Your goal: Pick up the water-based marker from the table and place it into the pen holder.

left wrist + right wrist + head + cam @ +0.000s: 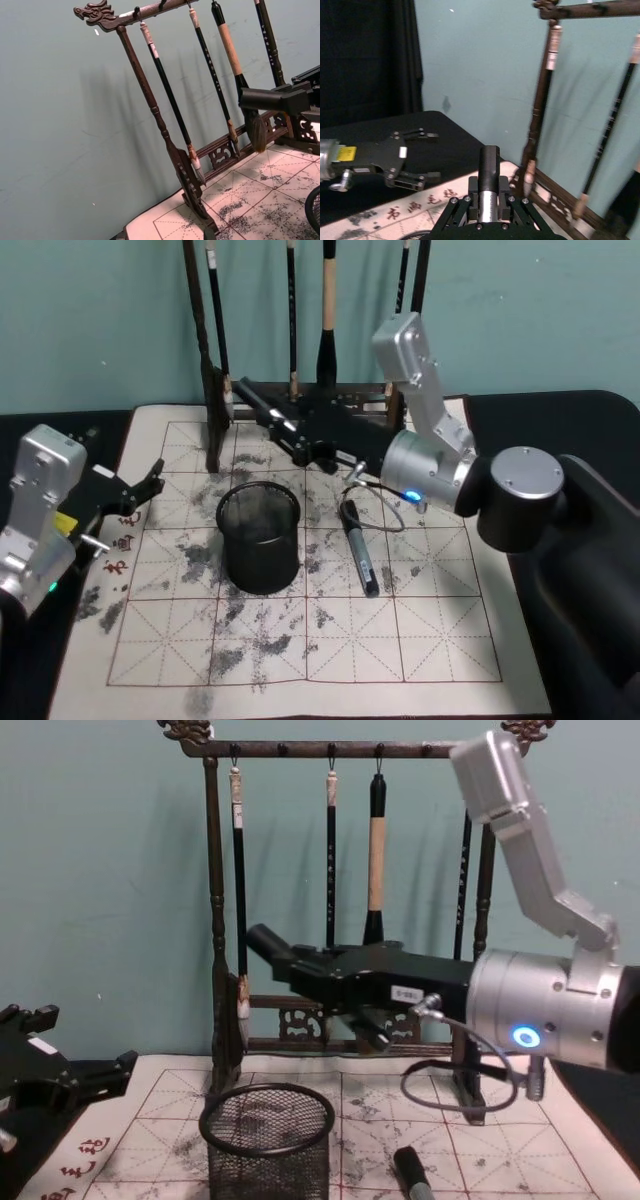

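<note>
Currently the right gripper (303, 443) clamps the water-based marker (262, 405) at a slant, pointing up and left, above and behind the pen holder (258, 540); the left gripper (152, 483) sits parted, far left.

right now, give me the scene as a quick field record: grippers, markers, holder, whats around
right gripper: shut on the held marker, in the air roughly over the pen holder, marker tilted, left end up
left gripper: open, holding nothing, at the mat's left edge
pen holder: upright on the mat, no marker seen inside
loose marker: lying flat on the mat, right of the pen holder, apart from it
mat: gridded, ink-stained
brush rack: behind the pen holder, brushes hanging
</note>
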